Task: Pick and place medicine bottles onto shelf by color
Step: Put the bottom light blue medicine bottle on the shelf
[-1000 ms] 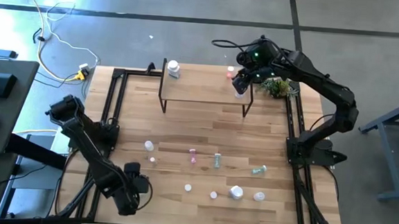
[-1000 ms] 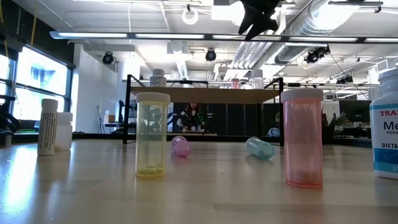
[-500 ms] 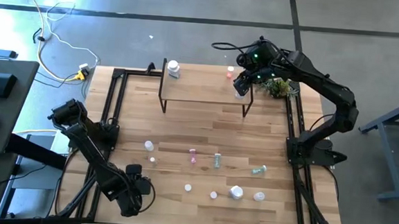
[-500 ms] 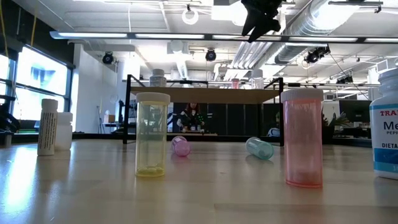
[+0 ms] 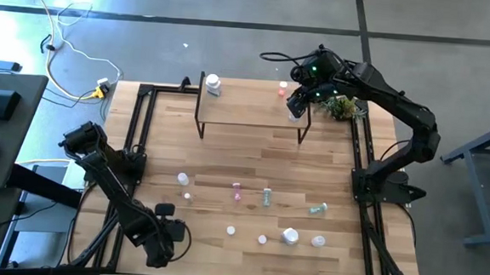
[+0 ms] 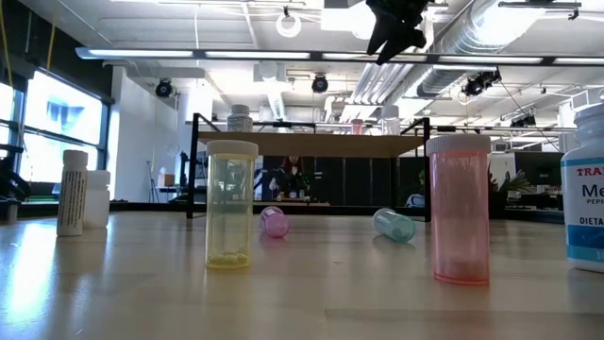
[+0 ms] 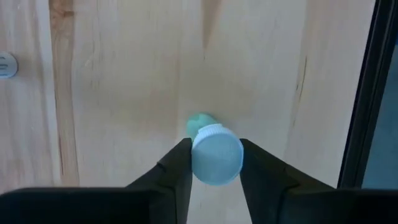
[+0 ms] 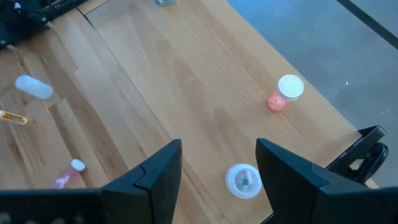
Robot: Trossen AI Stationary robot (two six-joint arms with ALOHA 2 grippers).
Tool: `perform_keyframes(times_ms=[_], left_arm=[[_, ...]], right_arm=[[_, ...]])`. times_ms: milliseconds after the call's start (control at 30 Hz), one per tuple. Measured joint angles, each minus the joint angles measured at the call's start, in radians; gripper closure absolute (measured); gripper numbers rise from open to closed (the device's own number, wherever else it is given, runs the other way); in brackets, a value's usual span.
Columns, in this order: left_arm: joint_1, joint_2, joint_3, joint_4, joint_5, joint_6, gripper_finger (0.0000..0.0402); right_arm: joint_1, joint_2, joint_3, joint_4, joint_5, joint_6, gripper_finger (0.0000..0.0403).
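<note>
Clamping its fingers on a small green plastic bottle with a white cap point(image 7: 214, 152), the left gripper point(image 5: 164, 226) works at the table's seven o'clock corner, apparently securing it for sorting. A second ago those fingers stood wide. The right gripper point(image 5: 296, 104), fingers apart and empty, hovers at the one o'clock end of the low light-wood shelf point(image 5: 246, 112), where a pink bottle point(image 5: 283, 89) and white jar point(image 5: 213, 85) already stand.

Left gripper point(image 7: 214, 163) was low at the near-left, pointed down, fingers point(image 7: 176, 167) pinched against a white-capped green bottle point(image 7: 215, 154) between them. Right gripper point(image 8: 219, 163) hung high at the far right, fingers spread, holding nothing.
</note>
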State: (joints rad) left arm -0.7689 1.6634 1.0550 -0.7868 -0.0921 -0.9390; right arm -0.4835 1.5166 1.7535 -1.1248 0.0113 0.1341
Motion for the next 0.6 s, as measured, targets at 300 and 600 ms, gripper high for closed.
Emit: perform_keyframes(times_ms=[300,600], left_arm=[[0.097,-0.072,0.000,-0.009,0.058,0.102,0.0292],[0.303,-0.254,0.000,-0.042,0.057,0.223,0.0288]], right_arm=[[0.000,0.000,0.000,0.000,0.000,-0.002,0.0206],[0.000,0.000,0.000,0.000,0.000,-0.003,0.0206]])
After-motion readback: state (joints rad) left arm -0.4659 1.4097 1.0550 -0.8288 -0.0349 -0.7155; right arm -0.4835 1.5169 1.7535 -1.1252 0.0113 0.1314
